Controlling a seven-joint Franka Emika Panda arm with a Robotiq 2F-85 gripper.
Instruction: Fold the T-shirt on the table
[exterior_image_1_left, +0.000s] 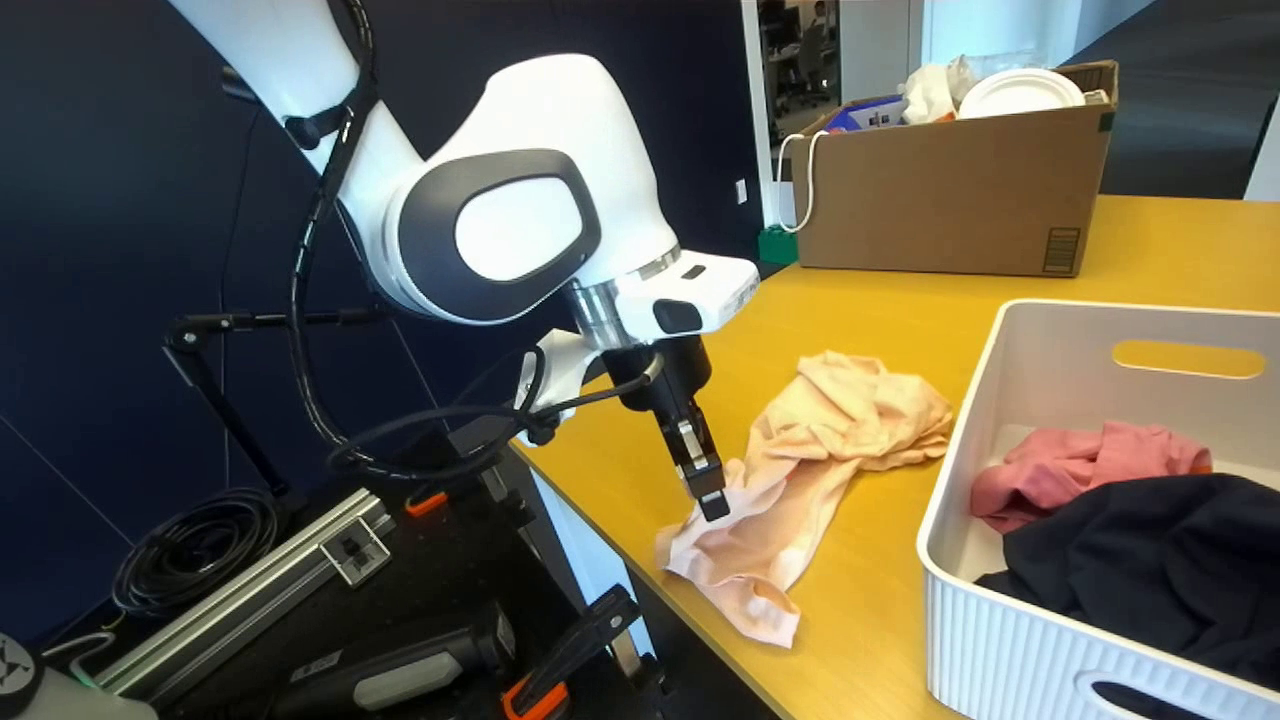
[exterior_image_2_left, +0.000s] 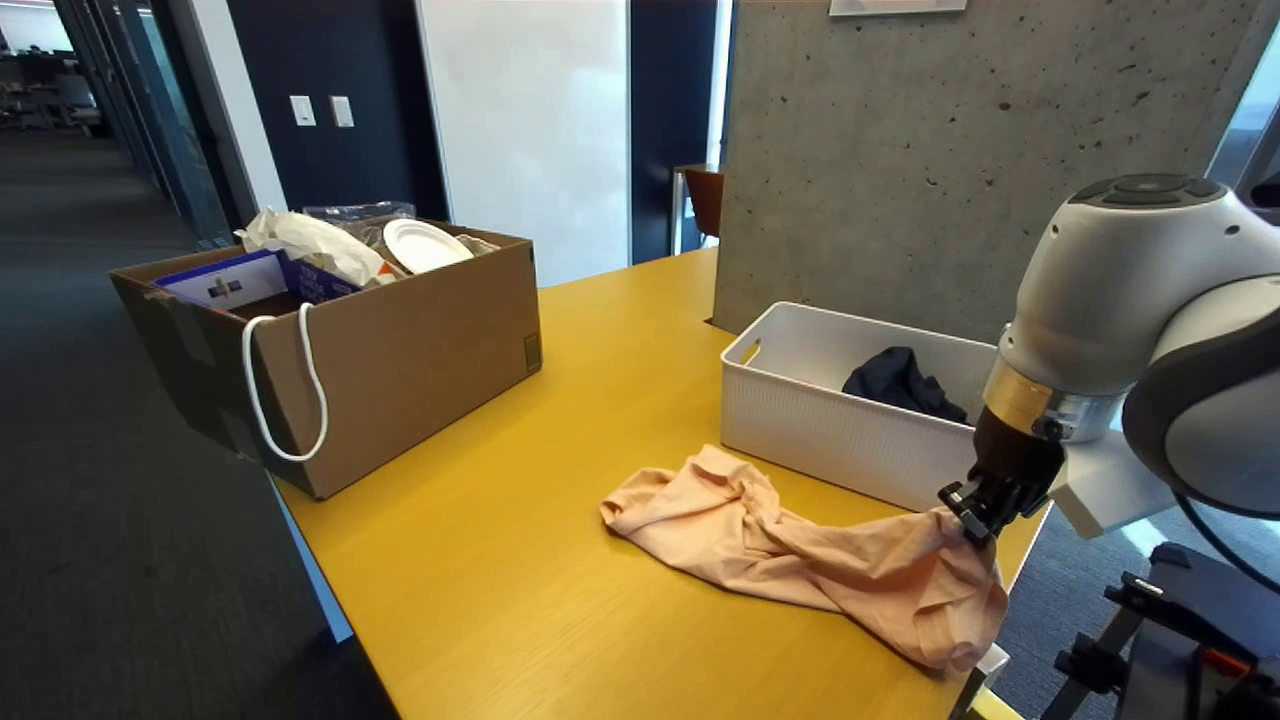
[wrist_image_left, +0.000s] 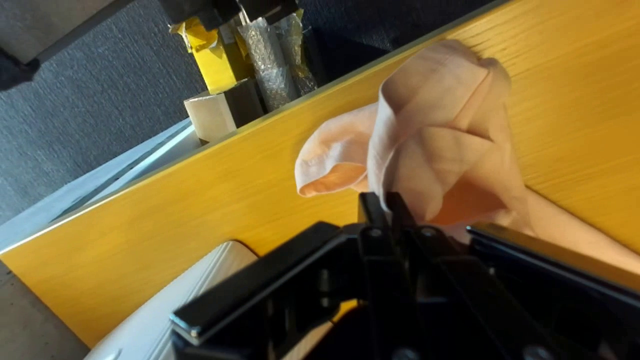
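Progress: pinching the rumpled T-shirt (exterior_image_2_left: 830, 570) near one end in a narrow-set gripper (wrist_image_left: 384, 204) over the table (exterior_image_2_left: 560, 620), showing no neat fold, apparently leaving most folding undone

Yellow-tan wooden desk (exterior_image_1_left: 870, 310) with rumpled T-shirt (exterior_image_1_left: 808, 470), plastic basket (exterior_image_1_left: 1000, 660), cardboard box (exterior_image_1_left: 940, 195)
In an exterior view, the white ribbed plastic basket stands near the peach T-shirt at its three o'clock; the brown cardboard box, farther off at one o'clock.

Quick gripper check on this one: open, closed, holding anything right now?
Gripper: closed, holding a pinched edge of the pale peach T-shirt.
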